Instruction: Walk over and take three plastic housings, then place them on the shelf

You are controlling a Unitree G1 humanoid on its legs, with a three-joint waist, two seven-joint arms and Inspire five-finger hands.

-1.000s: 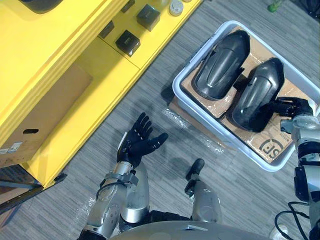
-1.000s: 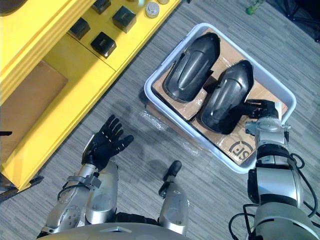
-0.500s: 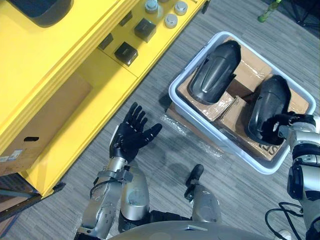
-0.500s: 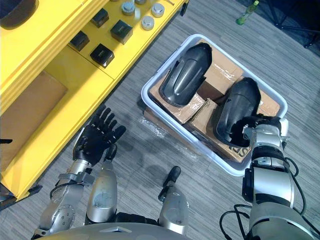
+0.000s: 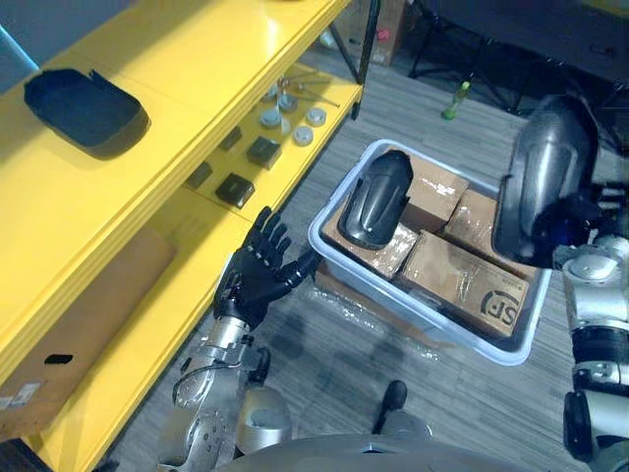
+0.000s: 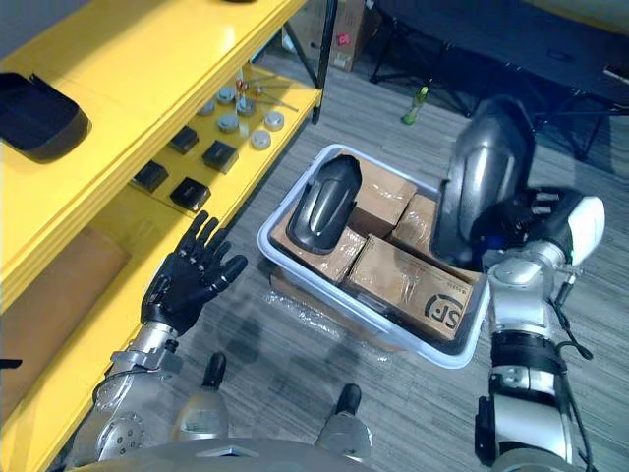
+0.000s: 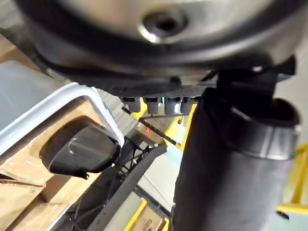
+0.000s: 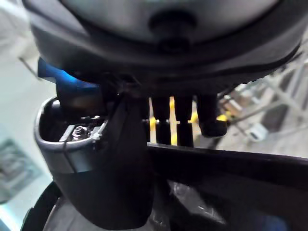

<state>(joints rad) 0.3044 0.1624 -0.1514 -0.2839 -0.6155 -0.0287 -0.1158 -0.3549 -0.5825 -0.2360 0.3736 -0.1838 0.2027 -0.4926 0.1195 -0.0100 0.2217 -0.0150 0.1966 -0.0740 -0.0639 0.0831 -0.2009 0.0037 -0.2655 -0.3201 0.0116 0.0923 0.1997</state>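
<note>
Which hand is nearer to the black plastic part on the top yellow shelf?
Left. The left hand hovers beside the shelf, below the part; the right hand holds a dark housing over the white bin.

The robot's right hand (image 6: pixel 539 208) has its fingers curled on the lower edge of a black plastic housing (image 6: pixel 486 172), held upright in the air above the right end of the pale bin (image 6: pixel 295 264). A second housing (image 6: pixel 324 202) lies at the bin's far left corner, on cardboard boxes (image 6: pixel 398 275). The bin sits on the grey floor (image 6: pixel 295 383) beside the yellow shelf (image 6: pixel 147 69). Its left hand (image 6: pixel 187 283), fingers spread, hovers by the shelf's lower board. A black tray (image 6: pixel 34 106) is on the upper board; dark blocks (image 6: pixel 189 193) and round caps (image 6: pixel 241 110) are on the lower. A green bottle (image 6: pixel 420 98) stands on the floor beyond the bin.
</note>
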